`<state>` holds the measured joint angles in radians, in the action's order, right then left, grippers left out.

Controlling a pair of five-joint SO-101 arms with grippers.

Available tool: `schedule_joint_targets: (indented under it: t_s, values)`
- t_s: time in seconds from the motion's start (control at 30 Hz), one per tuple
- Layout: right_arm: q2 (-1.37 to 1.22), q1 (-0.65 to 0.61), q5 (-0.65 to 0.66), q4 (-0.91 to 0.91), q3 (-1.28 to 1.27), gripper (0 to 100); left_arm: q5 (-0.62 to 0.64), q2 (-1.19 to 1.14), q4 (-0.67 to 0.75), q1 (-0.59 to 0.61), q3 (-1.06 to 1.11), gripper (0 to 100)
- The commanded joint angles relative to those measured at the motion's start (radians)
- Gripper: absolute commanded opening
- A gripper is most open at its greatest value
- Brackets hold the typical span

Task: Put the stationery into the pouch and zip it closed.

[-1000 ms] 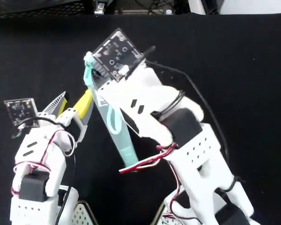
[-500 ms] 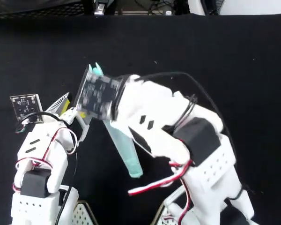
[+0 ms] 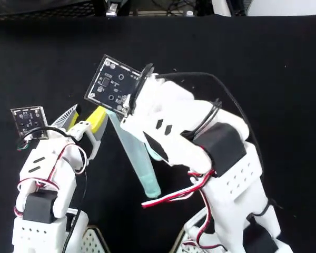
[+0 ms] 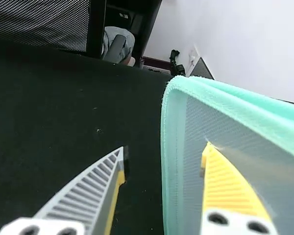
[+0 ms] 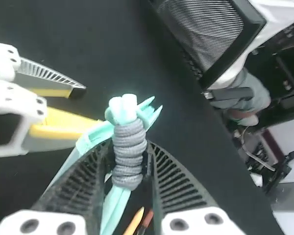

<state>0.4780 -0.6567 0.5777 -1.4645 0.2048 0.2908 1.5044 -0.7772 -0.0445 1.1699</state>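
While the zip pull (image 5: 126,132) is pinched by the right gripper (image 5: 128,152), the pouch (image 4: 245,142) should probably get clamped by the partly open left gripper (image 4: 162,149).

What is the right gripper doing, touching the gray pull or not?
Touching. The right wrist view shows the right gripper shut on the gray pull, squeezing it from both sides.

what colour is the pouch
Mint green edging with see-through mesh sides; the pouch shows best in the left wrist view.

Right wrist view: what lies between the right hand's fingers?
The grey cord-wrapped zipper pull of the mint pouch, pinched by the right hand, shown in that view.
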Motion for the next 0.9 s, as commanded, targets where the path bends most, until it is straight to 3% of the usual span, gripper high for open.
schedule_joint_targets:
  t_s: [0.0,0.17,0.3,0.57,0.87]
  values:
    - [-0.033,-0.008,-0.009,-0.117,0.122,1.1,0.002,-0.006,0.005,0.004,-0.044,26]
    - [-0.117,-0.012,0.066,-0.285,0.308,1.1,0.002,-0.008,0.005,0.005,-0.044,26]
    - [-0.162,-0.035,0.094,-0.299,0.375,1.1,0.0,-0.008,0.005,0.007,-0.044,26]
    - [-0.206,0.014,-0.1,-0.157,0.464,1.1,0.0,-0.008,0.008,0.004,-0.028,26]
    - [-0.219,0.081,-0.11,-0.133,0.311,1.1,0.0,-0.008,0.008,0.007,-0.028,26]
